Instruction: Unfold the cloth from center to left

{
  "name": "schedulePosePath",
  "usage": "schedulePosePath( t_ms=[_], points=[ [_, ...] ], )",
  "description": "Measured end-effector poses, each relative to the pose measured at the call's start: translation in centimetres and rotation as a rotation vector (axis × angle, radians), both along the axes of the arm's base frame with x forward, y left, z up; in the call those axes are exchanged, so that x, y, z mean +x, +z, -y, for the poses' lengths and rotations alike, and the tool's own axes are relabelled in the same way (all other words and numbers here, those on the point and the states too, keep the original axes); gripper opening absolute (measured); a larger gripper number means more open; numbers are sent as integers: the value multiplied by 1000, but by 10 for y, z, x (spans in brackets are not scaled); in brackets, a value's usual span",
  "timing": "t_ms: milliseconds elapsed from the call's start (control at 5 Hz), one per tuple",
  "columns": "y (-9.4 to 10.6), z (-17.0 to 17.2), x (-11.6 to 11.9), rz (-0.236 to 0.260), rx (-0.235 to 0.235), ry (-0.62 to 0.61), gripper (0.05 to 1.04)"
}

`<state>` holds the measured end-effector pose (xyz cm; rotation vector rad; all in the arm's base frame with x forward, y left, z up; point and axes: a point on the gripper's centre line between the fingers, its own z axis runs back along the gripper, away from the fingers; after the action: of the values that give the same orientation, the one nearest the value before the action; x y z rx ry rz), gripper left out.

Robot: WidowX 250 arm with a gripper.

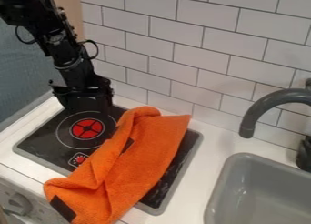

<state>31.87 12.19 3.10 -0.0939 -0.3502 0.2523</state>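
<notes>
Orange cloth (146,157) across black stovetop (45,141)

From in front of and above the counter (211,148), the single fixed camera looks down at a slant, angled leftward toward the tiled wall (203,59), close enough to crop the sink (221,184).

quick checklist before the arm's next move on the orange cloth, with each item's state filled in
1. Cloth lying across the stove top: ok
2. Cloth spread flat: not ok, folded and bunched
3. Cloth kept within the counter's front edge: not ok, near end reaches over it
4. Cloth clear of the sink: ok
5. Gripper near the cloth's far end: ok
6. Burner cold: cannot tell
</notes>
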Motion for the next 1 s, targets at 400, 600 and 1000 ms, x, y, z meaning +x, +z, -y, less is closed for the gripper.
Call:
schedulePosePath(
  t_ms=[400, 600, 1000],
  points=[
    [-17, 5, -6, -52, -34, 3, 999],
    [-20, 5, -5, -62, -41, -4, 999],
    [-31, 5, 2, -88, -58, -16, 999]
  ],
)
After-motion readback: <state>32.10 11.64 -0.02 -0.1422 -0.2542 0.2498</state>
